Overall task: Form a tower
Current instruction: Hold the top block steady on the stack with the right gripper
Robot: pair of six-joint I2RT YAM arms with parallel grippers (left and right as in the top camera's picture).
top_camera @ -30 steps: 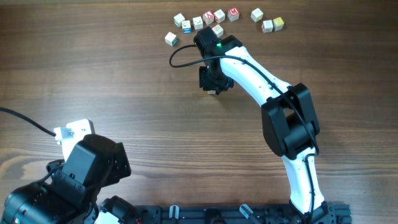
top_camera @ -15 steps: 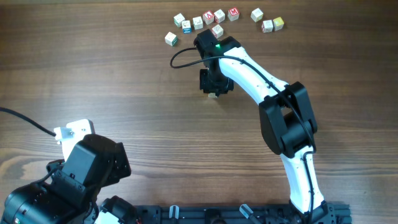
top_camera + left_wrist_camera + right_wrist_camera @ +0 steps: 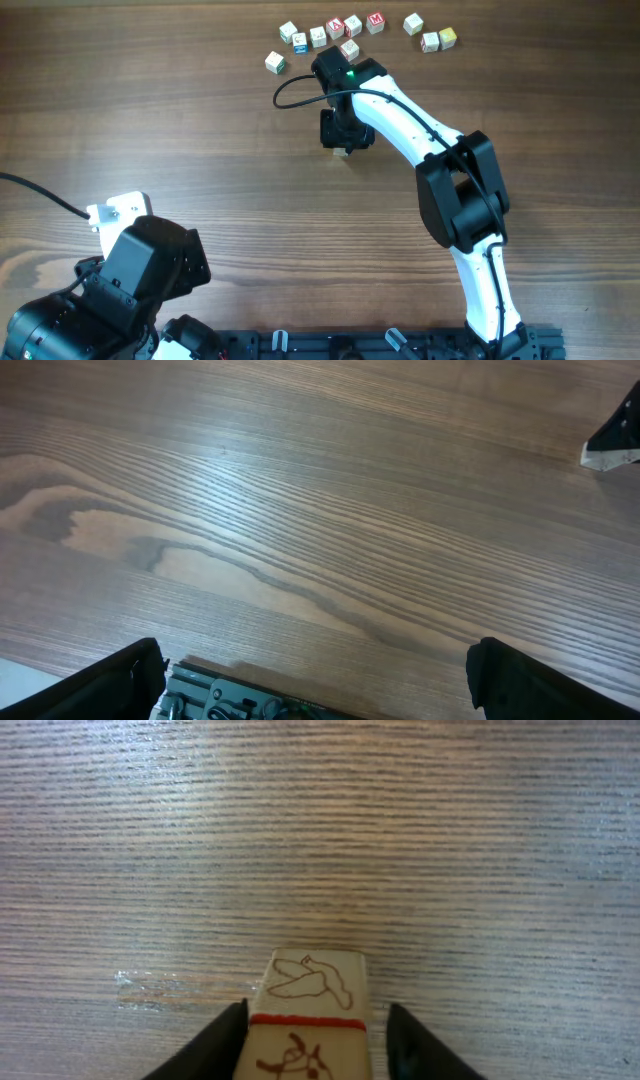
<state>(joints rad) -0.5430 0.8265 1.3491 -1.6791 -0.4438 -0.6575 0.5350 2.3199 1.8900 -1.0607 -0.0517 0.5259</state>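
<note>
Tower (image 3: 308, 985) stands between your right gripper's (image 3: 316, 1025) loosened fingers.
A bird is drawn on the tower's cream face, and it sits near the loose cubes (image 3: 345, 27), on the robot's side. The jaws flank it narrowly, with a sliver of gap on one side. Overhead, the arm has barely shifted since a second ago. Your left gripper (image 3: 315, 665), well apart from those cubes, gapes wide.

Bright even light, soft shadows, some glare on table (image 3: 250, 475).

Tower (image 3: 309, 1018) — cream wooden cubes stacked upright at far centre; brown bird outline above a red seam line.
</note>
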